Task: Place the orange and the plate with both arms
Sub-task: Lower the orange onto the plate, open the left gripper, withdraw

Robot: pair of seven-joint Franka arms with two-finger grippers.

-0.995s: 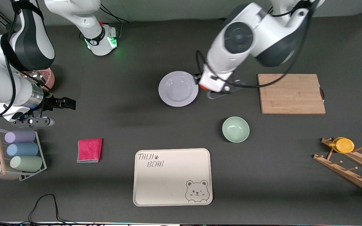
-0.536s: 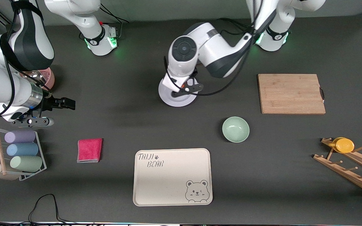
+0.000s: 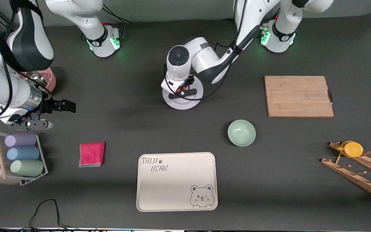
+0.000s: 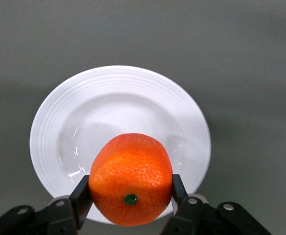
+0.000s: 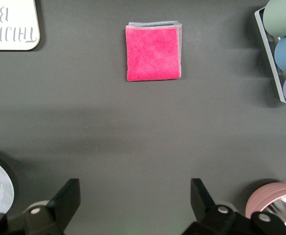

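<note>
My left pincer (image 4: 130,203) clamps the orange (image 4: 131,185) over the plate, my right pincer (image 5: 135,196) waits spread apart over the tabletop; released here, I reckon the orange could roll off.

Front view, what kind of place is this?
Probably a robot lab's tabletop dressed as a kitchen: two arms bolted along a dark table, with a plate, cutting board and wooden dish rack.

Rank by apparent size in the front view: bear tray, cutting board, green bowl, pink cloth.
1. Bear tray, largest.
2. Cutting board.
3. Green bowl and pink cloth look about alike; I would not rank them.
</note>
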